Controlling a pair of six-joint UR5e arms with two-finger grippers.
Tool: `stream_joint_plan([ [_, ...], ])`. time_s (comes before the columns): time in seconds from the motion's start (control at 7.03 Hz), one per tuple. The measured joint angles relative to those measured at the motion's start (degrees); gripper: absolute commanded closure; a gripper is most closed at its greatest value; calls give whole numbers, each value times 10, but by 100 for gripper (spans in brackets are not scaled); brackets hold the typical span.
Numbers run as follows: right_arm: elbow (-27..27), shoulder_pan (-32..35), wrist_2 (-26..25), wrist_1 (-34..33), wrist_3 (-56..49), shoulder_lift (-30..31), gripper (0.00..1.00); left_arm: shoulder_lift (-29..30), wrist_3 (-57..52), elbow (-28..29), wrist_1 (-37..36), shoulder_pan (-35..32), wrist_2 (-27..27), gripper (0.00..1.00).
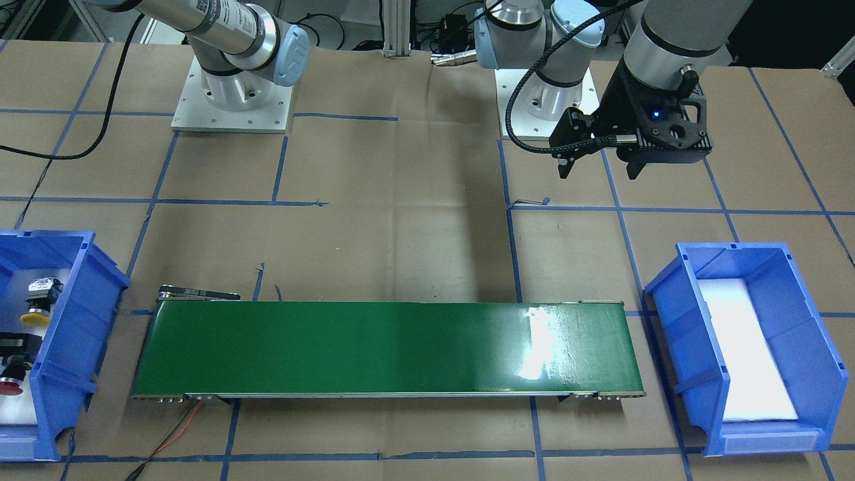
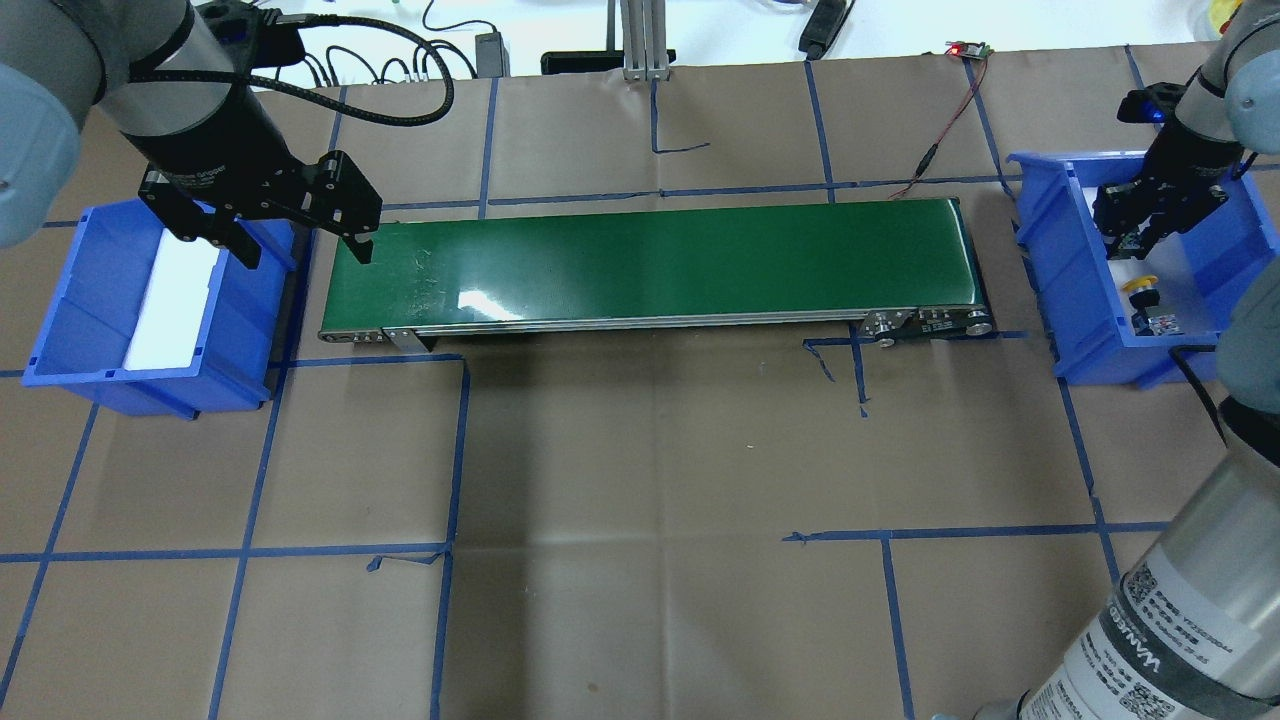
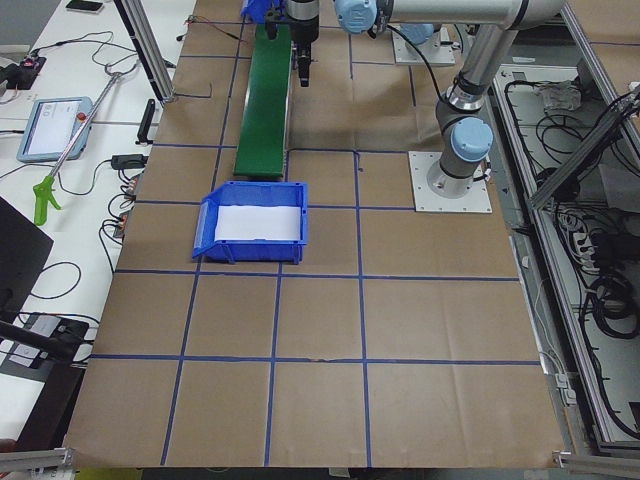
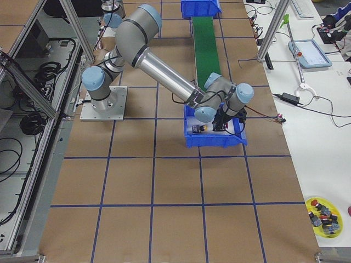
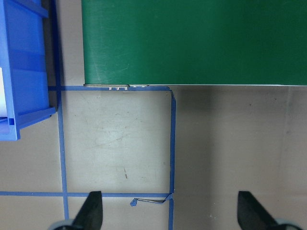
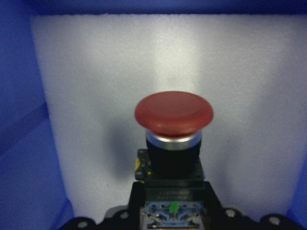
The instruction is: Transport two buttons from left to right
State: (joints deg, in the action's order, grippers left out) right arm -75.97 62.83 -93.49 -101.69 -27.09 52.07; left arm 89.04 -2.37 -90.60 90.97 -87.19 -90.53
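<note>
The left arm (image 2: 180, 100) stood with its wrist turned straight down, and the left gripper (image 1: 599, 170) hung above the paper-covered table (image 2: 640, 480) on the robot's side of the left end of the green conveyor belt (image 2: 650, 260). Its two fingers (image 5: 93, 211) were spread wide apart with nothing between them. Just past the belt's left end sat one blue bin (image 2: 75, 300), lined with a white foam sheet (image 2: 170, 290). At the belt's right end sat a second blue bin (image 2: 1060, 270), making two bins for the one belt. The right arm (image 4: 159, 68) stretched out long and low from its base, its wrist bent down so that the right gripper (image 2: 1130, 232) reached inside that bin. From the wrist view its jaws appeared drawn in against the body of the red button (image 6: 173, 112), held close over the white foam floor. Two buttons were in the bin off the belt's right end. The red button had a broad domed cap, a silver collar, a black body and a grey contact block. The yellow button (image 2: 1140, 286) lay free on the foam, just beside the gripper on its robot side, with a yellow cap on a dark body.
</note>
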Motion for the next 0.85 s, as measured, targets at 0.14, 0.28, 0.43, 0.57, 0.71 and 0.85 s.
stream_joint_plan([
  [0.14,0,1,0,0,-1,2,4,0,0,0,0,0,0,0],
  [0.28,2,1,1,1,0,7,4,0,0,-1,0,0,0,0],
  [0.43,7,2,0,4,1,16,4,0,0,-1,0,0,0,0],
  [0.57,14,2,-1,11,1,35,1,0,0,0,0,0,0,0],
  [0.71,19,2,-2,26,1,67,0,0,0,0,0,0,0,0],
  [0.85,23,7,0,50,2,110,0,0,0,0,0,0,0,0],
])
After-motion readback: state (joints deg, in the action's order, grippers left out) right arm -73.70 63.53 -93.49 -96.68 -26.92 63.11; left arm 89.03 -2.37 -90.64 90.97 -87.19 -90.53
